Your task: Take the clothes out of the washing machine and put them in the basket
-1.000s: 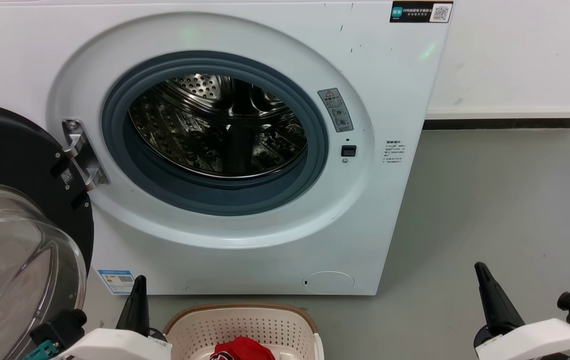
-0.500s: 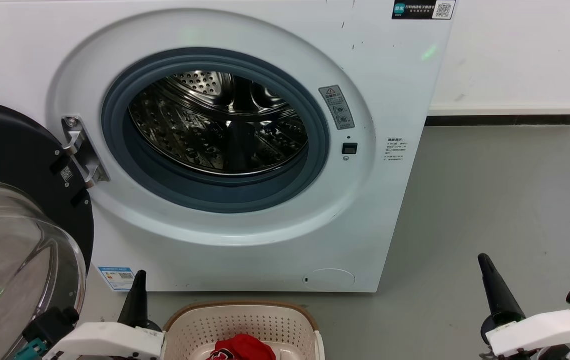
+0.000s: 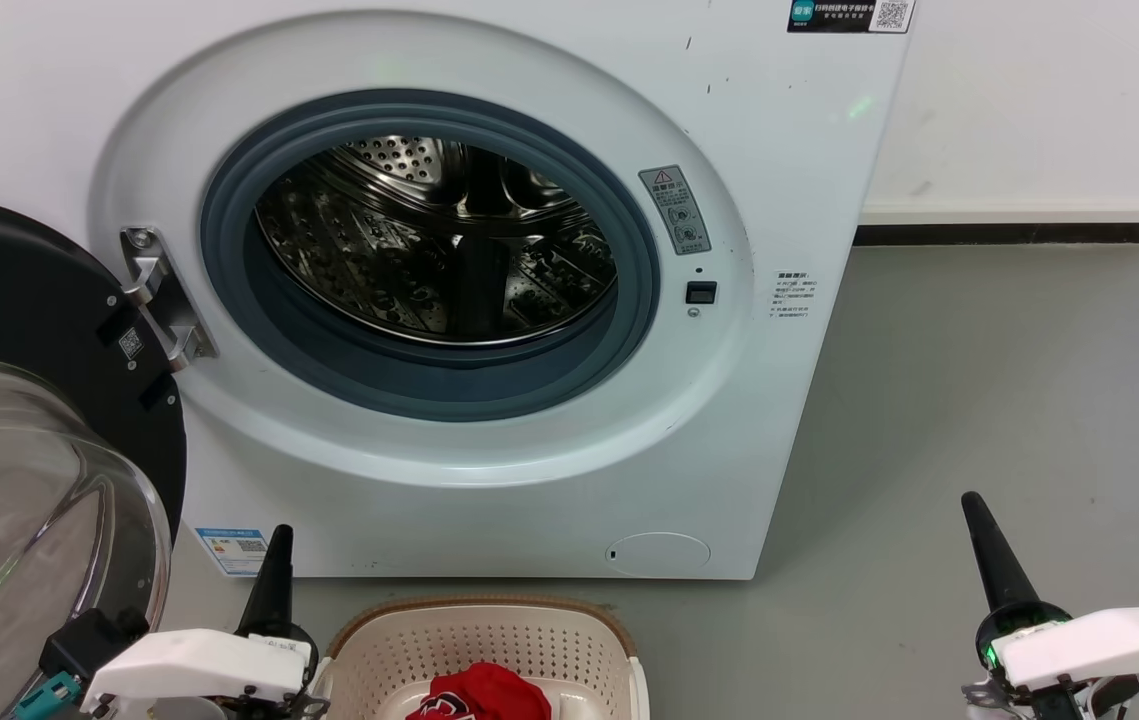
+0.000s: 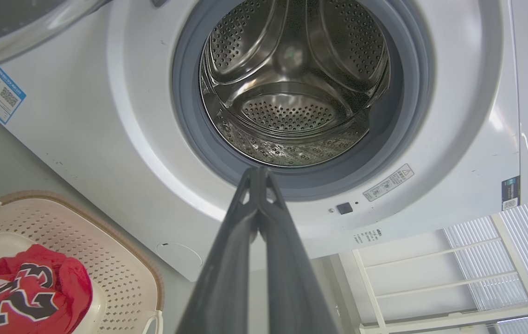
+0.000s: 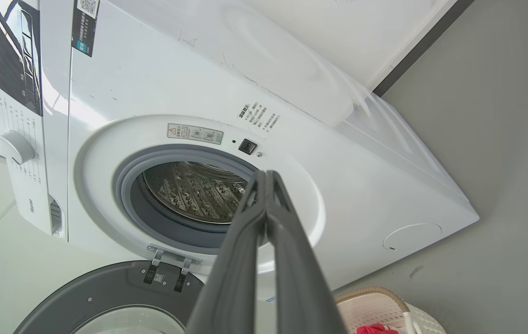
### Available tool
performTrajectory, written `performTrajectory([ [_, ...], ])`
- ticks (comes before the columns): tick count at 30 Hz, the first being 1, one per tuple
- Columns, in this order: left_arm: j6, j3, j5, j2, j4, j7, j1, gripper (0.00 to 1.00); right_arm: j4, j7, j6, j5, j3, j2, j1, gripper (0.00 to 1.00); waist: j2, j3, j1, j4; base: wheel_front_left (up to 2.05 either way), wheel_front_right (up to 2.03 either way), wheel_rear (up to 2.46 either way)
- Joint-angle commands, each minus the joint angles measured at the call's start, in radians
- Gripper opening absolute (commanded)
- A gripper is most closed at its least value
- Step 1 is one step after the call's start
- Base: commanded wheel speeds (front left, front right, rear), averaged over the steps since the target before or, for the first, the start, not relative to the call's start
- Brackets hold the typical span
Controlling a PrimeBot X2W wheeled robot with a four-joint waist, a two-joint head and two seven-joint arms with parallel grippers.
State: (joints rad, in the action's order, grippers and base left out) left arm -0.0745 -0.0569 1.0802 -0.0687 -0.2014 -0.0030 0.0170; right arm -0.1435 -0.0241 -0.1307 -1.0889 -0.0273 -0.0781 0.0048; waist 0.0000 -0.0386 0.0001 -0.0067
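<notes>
Red soft clothes [image 4: 27, 292] with a black and white number printed on them are seen bunched up in the cream plastic basket [image 3: 489, 640] with small holes and a brown rim. No long side can be told from the heap. The basket is set open side up on the grey floor [image 3: 979, 400], just in front of the big white washing machine [image 3: 779, 150]. The machine's round hole is turned toward the robot. The shiny steel drum [image 3: 429, 250] is seen inside, and the black-framed glass door [image 3: 29, 330] is swung open to the left. A white wall [image 3: 1029, 100] is seen behind.

The left pincer [image 3: 279, 540] and the right pincer [image 3: 971, 505] are pointed at the machine. Each is pressed shut with nothing held.

The number print is made out in the left wrist view. A round white knob [image 5: 15, 146] on the machine's top panel is shown in the right wrist view.
</notes>
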Motion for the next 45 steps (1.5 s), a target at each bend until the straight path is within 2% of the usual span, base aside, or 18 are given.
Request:
performTrajectory([
  [1, -0.008, -0.006, 0.025, -0.001, 0.005, 0.004, 0.025, 0.00, 0.001, -0.002, 0.000, -0.028, -0.003, -0.006, -0.026, 0.00, 0.0000, 0.001, -0.0001, 0.000, 0.00, 0.00, 0.00],
  [45, -0.050, -0.049, 0.429, 0.015, -0.035, 0.097, 0.083, 0.00, -0.080, -0.049, 0.000, -0.446, -0.041, 0.000, -0.099, 0.00, 0.0000, 0.031, -0.0001, 0.005, 0.00, 0.00, 0.00],
])
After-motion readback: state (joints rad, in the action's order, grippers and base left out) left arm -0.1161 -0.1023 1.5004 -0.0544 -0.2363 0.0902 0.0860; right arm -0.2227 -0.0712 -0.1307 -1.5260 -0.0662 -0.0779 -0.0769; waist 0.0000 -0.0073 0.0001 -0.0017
